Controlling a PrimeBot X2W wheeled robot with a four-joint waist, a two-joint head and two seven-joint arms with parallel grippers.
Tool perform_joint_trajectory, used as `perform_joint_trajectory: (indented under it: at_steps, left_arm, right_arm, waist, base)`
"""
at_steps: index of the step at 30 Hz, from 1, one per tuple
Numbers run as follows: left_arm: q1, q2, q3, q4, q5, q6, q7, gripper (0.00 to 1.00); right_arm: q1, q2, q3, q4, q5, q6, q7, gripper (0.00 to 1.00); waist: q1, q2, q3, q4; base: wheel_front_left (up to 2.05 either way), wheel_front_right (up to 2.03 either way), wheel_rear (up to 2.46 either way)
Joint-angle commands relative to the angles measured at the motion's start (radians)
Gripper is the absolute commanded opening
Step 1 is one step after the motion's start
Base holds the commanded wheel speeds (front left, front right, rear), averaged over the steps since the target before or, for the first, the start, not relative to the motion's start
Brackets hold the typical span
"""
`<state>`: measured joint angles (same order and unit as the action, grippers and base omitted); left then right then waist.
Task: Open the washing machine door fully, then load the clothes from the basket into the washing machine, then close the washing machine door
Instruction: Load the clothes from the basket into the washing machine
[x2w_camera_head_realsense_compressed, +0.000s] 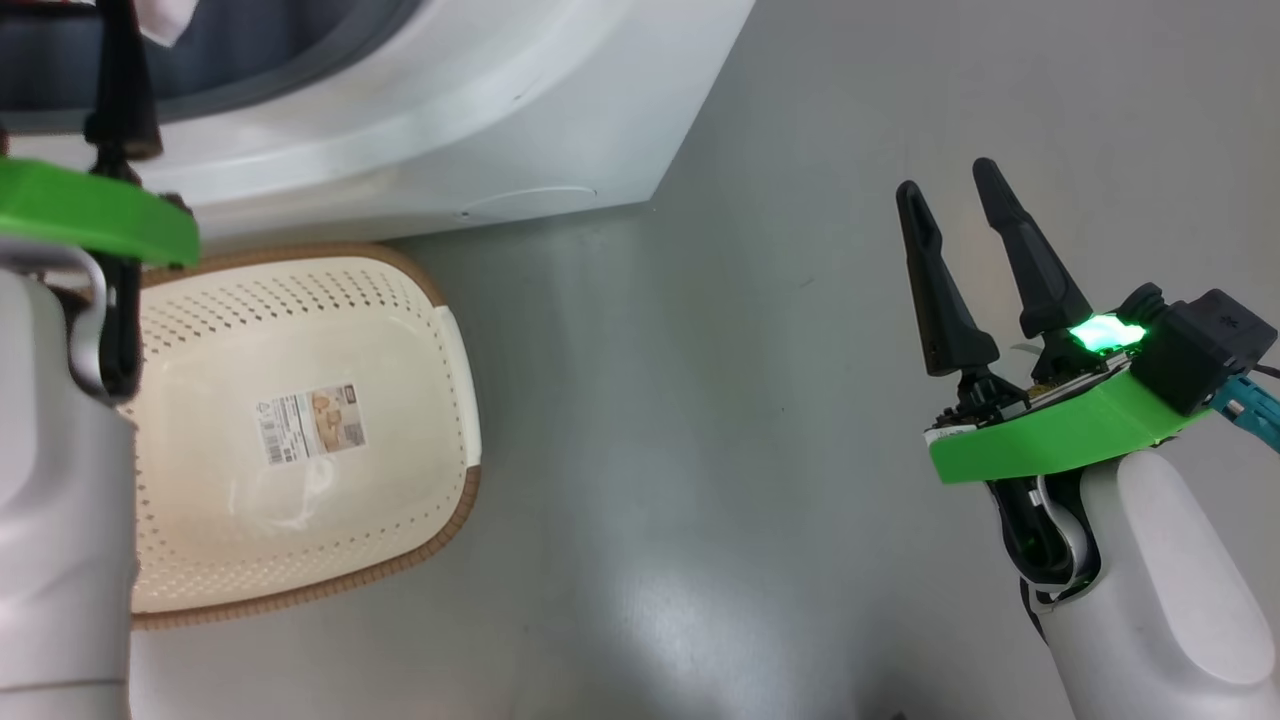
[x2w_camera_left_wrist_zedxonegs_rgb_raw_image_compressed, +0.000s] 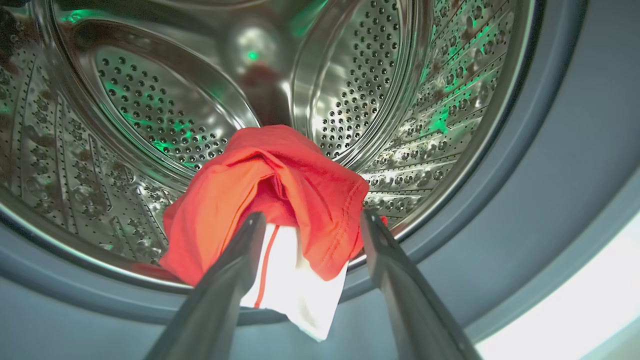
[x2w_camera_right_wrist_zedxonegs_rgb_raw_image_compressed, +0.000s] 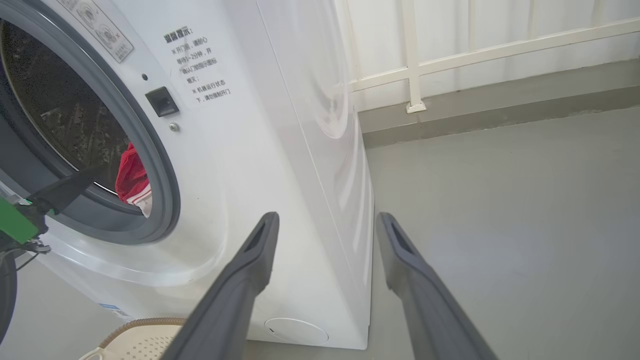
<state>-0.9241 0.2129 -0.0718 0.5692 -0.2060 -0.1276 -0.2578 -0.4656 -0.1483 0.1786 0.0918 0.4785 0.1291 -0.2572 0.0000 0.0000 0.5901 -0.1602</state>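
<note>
Left hand (x2w_camera_left_wrist_zedxonegs_rgb_raw_image_compressed: 312, 215) is spread open, gripping nothing, and the soft red-and-white clothes bundle (x2w_camera_left_wrist_zedxonegs_rgb_raw_image_compressed: 280, 170) sits on the lip of the steel perforated drum (x2w_camera_left_wrist_zedxonegs_rgb_raw_image_compressed: 150, 100), drooping over the grey rubber gasket (x2w_camera_left_wrist_zedxonegs_rgb_raw_image_compressed: 550, 175), so I'd nudge it deeper before closing up

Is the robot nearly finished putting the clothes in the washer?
Nearly. Done: the basket is empty. In hand: the clothes sit at the front of the drum, a white part hanging over the gasket, with the open left end effector at them. Left: nudge them deeper, perhaps, then close the door.
</note>
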Motion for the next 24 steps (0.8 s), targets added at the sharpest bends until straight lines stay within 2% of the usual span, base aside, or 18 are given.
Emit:
perform_joint_trajectory:
  at_steps: [1,13,24]
  left_arm:
    - [0.036,0.042,0.019,-0.039,-0.002,-0.002,-0.004,1.0]
    - [0.206,0.032,0.028,-0.136,-0.014,-0.003,-0.004,1.0]
    - [0.415,-0.007,0.073,-0.264,-0.019,0.001,-0.004,1.0]
  right_arm:
    - [0.031,-0.003,0.017,-0.022,0.011,0.002,-0.005,1.0]
    - [0.055,-0.015,0.02,-0.008,0.018,0.002,-0.005,1.0]
    - [0.088,-0.024,0.041,0.018,0.032,0.002,-0.005,1.0]
  waist:
    - [0.0,0.0,-0.021,0.005]
    - [0.0,0.0,-0.118,0.022]
    - [0.0,0.0,-0.237,0.04]
  base:
    - [0.0,0.0,0.0]
    - [0.0,0.0,0.0]
    - [0.0,0.0,0.0]
